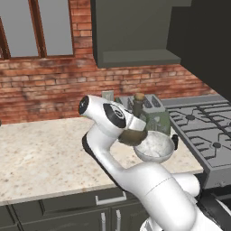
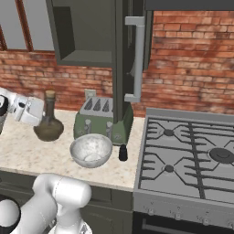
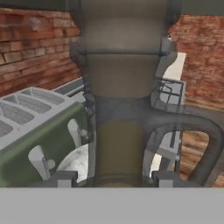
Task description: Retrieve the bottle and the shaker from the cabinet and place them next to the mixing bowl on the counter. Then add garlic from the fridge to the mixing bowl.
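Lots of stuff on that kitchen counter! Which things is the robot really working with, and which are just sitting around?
Part of the job: bottle, held by the gripper; shaker; mixing bowl; cabinet; counter.

Just there: toaster, gas hob, brick wall, window.

Kitchen: gas hob (image 2: 192,155), toaster (image 2: 103,119), stone counter (image 1: 40,153).

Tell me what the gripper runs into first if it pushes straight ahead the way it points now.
The bottle. In the hand view its neck stands right between the fingers, so the gripper is already at it. Past it lie the green toaster and the mixing bowl, though depth is hard to judge.
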You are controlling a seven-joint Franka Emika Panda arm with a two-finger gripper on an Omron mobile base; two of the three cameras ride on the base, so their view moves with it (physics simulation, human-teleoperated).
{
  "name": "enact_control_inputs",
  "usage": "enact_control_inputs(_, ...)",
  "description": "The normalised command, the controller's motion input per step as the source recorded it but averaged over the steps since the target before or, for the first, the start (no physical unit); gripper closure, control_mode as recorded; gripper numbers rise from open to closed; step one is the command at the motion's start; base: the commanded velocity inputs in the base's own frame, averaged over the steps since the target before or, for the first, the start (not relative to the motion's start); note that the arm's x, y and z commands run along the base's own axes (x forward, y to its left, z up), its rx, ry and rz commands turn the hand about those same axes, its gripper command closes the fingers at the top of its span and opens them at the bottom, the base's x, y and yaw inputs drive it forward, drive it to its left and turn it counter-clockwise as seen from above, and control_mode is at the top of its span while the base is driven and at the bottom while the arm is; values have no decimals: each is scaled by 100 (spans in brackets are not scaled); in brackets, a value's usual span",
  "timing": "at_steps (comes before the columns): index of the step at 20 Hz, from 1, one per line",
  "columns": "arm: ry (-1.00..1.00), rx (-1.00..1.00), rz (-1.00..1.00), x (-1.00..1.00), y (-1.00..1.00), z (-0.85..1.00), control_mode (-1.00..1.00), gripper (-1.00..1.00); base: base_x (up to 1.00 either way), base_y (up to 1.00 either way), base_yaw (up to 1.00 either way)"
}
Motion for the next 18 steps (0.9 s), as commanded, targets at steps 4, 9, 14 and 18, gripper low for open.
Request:
enact_control_inputs(4, 0, -6, -20, 0, 13, -11, -100, 100, 0, 0, 0)
enact_control_inputs(9, 0, -5, -15, 5, 1, -20, -100, 100, 0, 0, 0)
enact_control_inputs(14, 0, -3, -13, 12, 6, -35, -100, 100, 0, 0, 0)
enact_control_inputs(18, 0, 0, -11, 1, 19, -26, -100, 100, 0, 0, 0)
